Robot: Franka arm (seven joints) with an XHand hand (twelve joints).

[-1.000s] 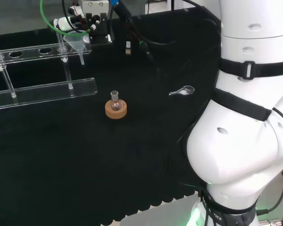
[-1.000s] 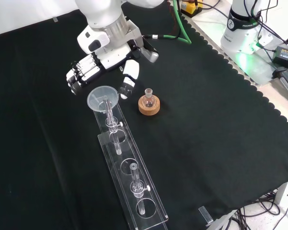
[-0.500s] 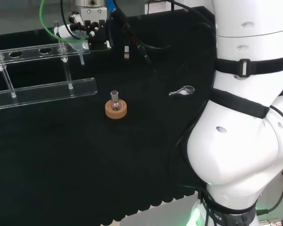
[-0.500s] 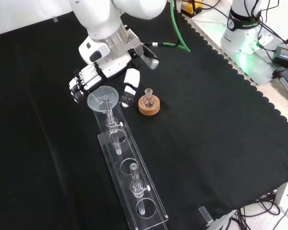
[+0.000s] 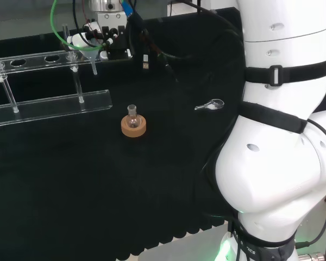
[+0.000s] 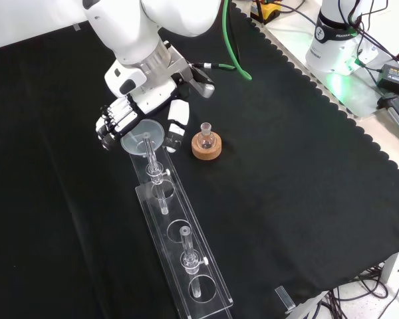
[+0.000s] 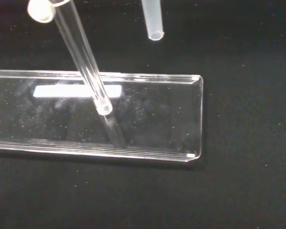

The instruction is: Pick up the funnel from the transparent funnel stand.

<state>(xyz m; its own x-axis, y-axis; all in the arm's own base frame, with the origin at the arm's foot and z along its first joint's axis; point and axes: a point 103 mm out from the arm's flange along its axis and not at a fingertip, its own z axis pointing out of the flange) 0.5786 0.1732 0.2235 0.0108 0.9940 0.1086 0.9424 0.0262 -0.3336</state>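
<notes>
One funnel (image 6: 143, 135) in stand (image 6: 179, 256) | hand (image 6: 130, 114) fingers & thumb curled beside rim; contact unclear

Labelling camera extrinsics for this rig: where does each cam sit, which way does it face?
Head view: behind and above the base, looking over the white arm links at the bench.
Front view: opposite the arm, looking down on the cloth; hand enters from the top.
Wrist view: at the wrist, looking down at the funnel stand base.
Head and front views share the funnel, stand and corked flask.
</notes>
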